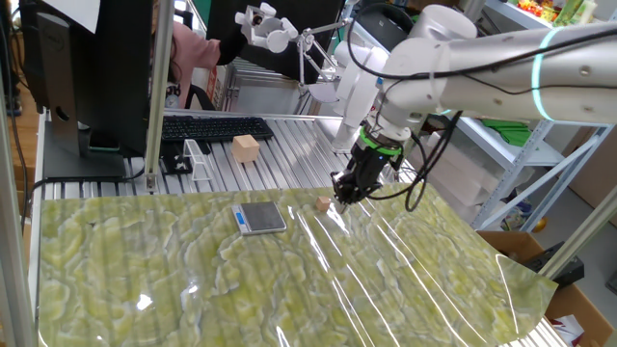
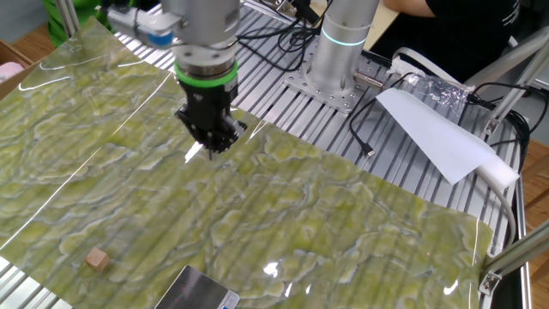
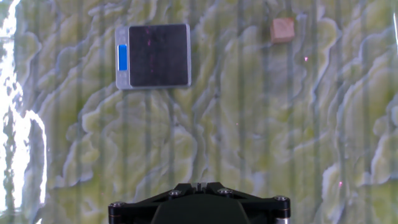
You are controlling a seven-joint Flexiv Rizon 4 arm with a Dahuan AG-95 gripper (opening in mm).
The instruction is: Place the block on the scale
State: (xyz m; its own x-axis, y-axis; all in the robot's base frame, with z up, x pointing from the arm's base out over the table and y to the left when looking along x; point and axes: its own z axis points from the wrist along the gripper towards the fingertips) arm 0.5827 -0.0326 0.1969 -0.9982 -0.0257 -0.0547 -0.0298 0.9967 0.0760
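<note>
Green marbled mat (image 1: 241, 280) over slatted metal table (image 1: 289, 159).

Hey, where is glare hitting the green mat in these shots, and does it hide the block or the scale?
One fixed view: white streaks cross the green mat near the claw; block and scale stay readable. Other fixed view: small glints only; the scale is cut off by the bottom edge. Hand view: a blown-out strip down the left edge, clear of scale and block.
</note>
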